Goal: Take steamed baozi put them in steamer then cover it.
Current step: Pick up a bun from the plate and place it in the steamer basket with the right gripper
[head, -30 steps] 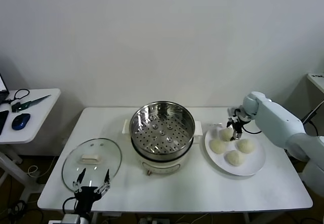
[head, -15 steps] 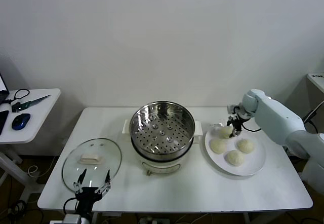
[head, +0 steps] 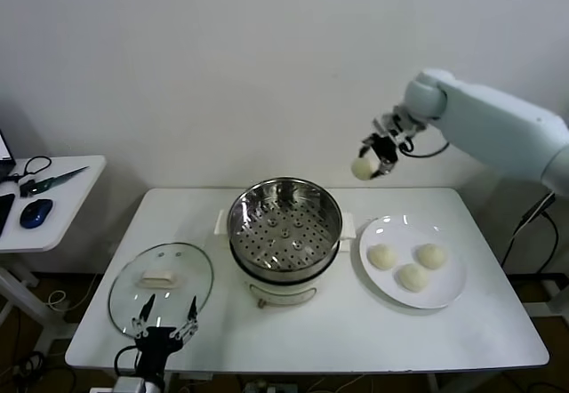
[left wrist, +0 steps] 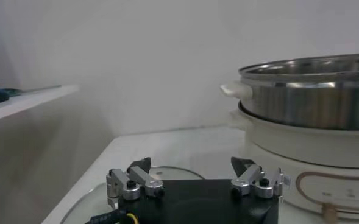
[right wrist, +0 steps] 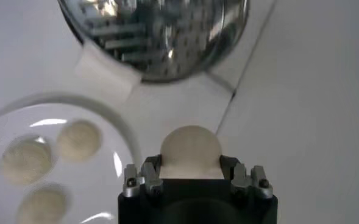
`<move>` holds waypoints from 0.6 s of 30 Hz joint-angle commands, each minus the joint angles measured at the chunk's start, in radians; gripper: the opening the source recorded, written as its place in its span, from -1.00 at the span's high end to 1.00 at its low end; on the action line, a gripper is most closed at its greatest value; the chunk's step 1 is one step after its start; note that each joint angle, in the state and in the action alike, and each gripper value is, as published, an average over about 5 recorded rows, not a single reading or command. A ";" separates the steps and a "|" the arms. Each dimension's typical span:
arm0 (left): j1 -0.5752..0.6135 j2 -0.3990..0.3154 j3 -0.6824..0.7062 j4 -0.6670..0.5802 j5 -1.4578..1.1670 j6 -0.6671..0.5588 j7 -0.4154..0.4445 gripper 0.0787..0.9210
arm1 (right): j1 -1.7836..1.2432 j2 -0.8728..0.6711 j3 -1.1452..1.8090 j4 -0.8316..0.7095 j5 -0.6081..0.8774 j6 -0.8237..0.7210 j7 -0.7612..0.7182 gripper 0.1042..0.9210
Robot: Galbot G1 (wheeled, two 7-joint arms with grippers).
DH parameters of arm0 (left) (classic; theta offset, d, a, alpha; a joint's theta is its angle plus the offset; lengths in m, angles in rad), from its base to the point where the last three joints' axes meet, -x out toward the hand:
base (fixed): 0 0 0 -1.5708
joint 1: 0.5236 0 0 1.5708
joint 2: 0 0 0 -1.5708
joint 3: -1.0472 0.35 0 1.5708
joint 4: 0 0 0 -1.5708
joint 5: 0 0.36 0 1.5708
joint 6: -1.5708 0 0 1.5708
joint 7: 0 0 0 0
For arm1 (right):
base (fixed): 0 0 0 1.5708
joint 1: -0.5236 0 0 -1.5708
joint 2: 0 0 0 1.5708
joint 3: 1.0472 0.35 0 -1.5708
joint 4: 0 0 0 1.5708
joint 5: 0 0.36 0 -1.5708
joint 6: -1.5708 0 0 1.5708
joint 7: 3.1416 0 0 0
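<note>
The right gripper [head: 373, 161] is gripping one steamed baozi [head: 362, 169], hanging high in the air at about two o'clock from the steamer [head: 284, 230], between it and the white plate [head: 444, 295]. Three more baozi [head: 412, 265] are sitting on that plate, at three o'clock from the steamer. Nothing is standing between the held bun and the steamer's open perforated tray [head: 283, 230]. The glass lid [head: 161, 284] is lying flat on the table [head: 356, 340] at eight o'clock from the steamer. The left gripper [head: 164, 318] is waiting with fingers spread wide at the lid's near edge. A side table [head: 62, 199] at nine o'clock is carrying a blue mouse [head: 36, 212].
</note>
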 commanded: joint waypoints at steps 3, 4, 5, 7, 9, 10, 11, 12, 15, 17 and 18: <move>0.002 0.004 -0.003 -0.011 0.005 0.001 0.000 -0.77 | 0.183 0.120 -0.170 0.296 -0.004 0.205 0.036 -0.32; 0.003 0.005 -0.004 -0.013 0.004 0.002 0.000 -0.77 | 0.142 0.133 -0.159 0.293 -0.051 0.218 0.047 -0.32; 0.005 0.006 -0.006 -0.015 0.003 0.002 0.000 -0.77 | 0.108 0.144 -0.149 0.282 -0.094 0.230 0.056 -0.32; 0.010 0.008 -0.009 -0.020 0.002 0.002 0.000 -0.77 | 0.033 0.170 -0.128 0.236 -0.197 0.259 0.081 -0.32; 0.014 0.009 -0.011 -0.025 0.001 0.002 0.000 -0.77 | -0.044 0.199 -0.103 0.170 -0.306 0.289 0.110 -0.32; 0.016 0.009 -0.011 -0.027 0.001 0.002 0.000 -0.77 | -0.082 0.213 -0.087 0.133 -0.361 0.303 0.125 -0.32; 0.017 0.009 -0.012 -0.029 0.001 0.002 0.000 -0.77 | -0.116 0.227 -0.070 0.097 -0.405 0.315 0.139 -0.32; 0.019 0.009 -0.012 -0.030 0.001 0.002 0.000 -0.77 | -0.151 0.241 -0.054 0.058 -0.448 0.327 0.154 -0.32; 0.025 0.007 -0.012 -0.034 0.001 0.001 0.000 -0.77 | -0.229 0.275 -0.009 -0.051 -0.537 0.357 0.186 -0.32; 0.029 0.007 -0.012 -0.035 0.002 0.000 -0.001 -0.77 | -0.263 0.291 0.014 -0.111 -0.572 0.375 0.197 -0.32; 0.031 0.007 -0.012 -0.036 0.003 -0.001 -0.001 -0.77 | -0.277 0.298 0.021 -0.137 -0.585 0.383 0.202 -0.32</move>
